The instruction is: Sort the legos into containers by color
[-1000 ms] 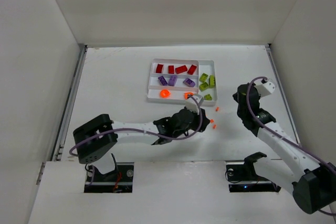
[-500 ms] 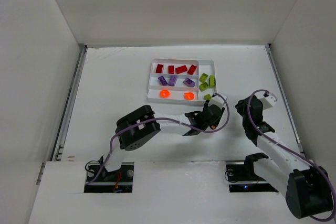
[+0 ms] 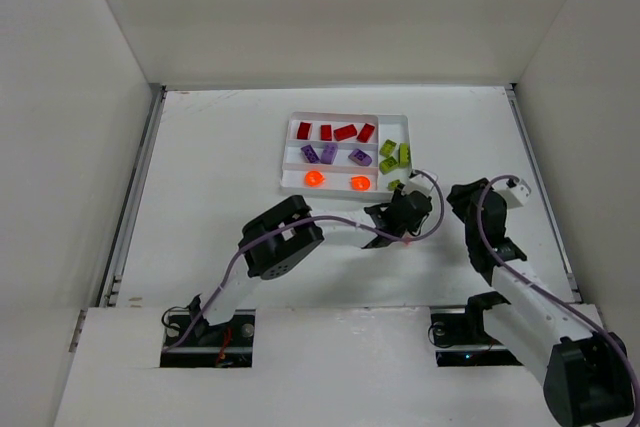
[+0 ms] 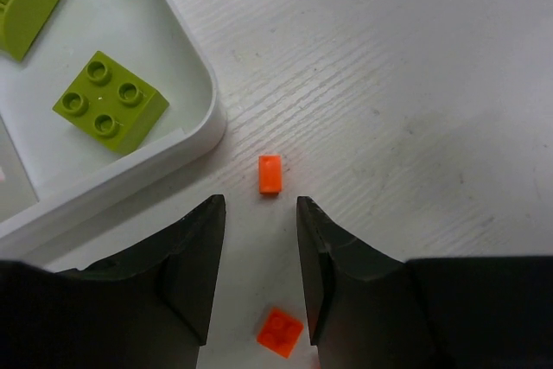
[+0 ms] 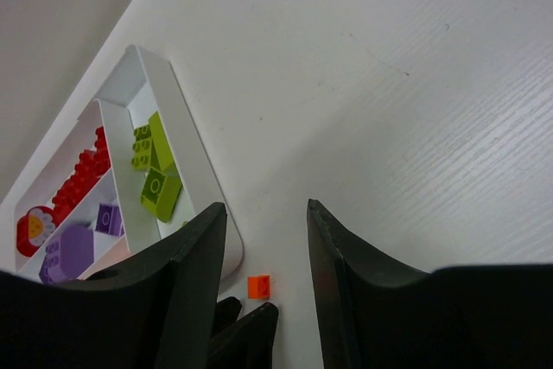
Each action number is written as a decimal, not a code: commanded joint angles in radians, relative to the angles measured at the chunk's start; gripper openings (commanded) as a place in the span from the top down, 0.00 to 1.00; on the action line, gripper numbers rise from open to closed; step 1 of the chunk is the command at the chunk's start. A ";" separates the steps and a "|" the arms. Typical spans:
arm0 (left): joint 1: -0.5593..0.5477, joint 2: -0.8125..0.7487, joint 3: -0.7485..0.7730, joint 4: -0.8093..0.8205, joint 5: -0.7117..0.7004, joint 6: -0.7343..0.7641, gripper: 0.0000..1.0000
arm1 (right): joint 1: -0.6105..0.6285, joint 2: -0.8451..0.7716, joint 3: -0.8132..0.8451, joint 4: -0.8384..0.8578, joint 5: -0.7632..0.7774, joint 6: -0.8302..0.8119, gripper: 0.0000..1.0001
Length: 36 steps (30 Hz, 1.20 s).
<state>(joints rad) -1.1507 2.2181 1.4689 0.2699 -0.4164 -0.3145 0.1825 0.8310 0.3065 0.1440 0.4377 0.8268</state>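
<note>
The white tray (image 3: pixel 340 114) holds red legos (image 3: pixel 335 132) in its far slot, purple legos (image 3: pixel 330 154) in the middle slot, orange pieces (image 3: pixel 314 178) in the near slot and yellow-green legos (image 3: pixel 395 155) in the crosswise slot. My left gripper (image 3: pixel 410 215) is down at the table just off the tray's near right corner (image 4: pixel 203 131), open (image 4: pixel 257 205). One tiny orange lego (image 4: pixel 270 174) lies on the table just ahead of its tips. A second orange lego (image 4: pixel 280 332) lies on the table between its fingers, untouched. My right gripper (image 5: pixel 264 209) is open and empty, to the right of them.
The right wrist view shows the tray wall (image 5: pixel 194 157), the orange lego (image 5: pixel 257 286) and the left gripper's fingertips (image 5: pixel 251 326) close below. A yellow-green lego (image 4: pixel 108 101) sits in the tray corner nearest the left gripper. White walls enclose the table.
The left arm has swung right, from the tray's front edge to the loose orange legos by its corner. The right gripper has gone from shut to open and shifted slightly.
</note>
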 commanded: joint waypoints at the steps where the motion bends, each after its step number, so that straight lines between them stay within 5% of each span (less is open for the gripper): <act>1: 0.019 -0.005 0.045 0.003 -0.024 0.005 0.65 | -0.012 -0.032 -0.017 0.058 -0.016 0.014 0.52; 9: 0.029 0.061 0.105 0.018 0.064 0.002 0.70 | -0.022 -0.069 -0.032 0.057 -0.016 0.026 0.50; 14: 0.033 0.052 0.090 0.018 0.064 -0.008 0.83 | -0.019 -0.056 -0.030 0.058 -0.017 0.026 0.49; 24: -0.014 -0.352 -0.277 0.144 -0.005 -0.024 0.89 | -0.021 -0.087 -0.033 0.052 -0.022 0.025 0.49; 30: 0.139 -0.566 -0.485 0.169 -0.039 -0.080 0.88 | -0.001 -0.055 -0.021 0.058 -0.022 0.017 0.49; 36: 0.361 -0.560 -0.532 0.149 0.085 -0.129 0.87 | 0.021 -0.012 -0.006 0.062 -0.028 0.011 0.49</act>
<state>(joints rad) -0.8474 1.6352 0.9630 0.4225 -0.3946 -0.4057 0.1833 0.8093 0.2787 0.1463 0.4149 0.8440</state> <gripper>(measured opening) 0.131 0.508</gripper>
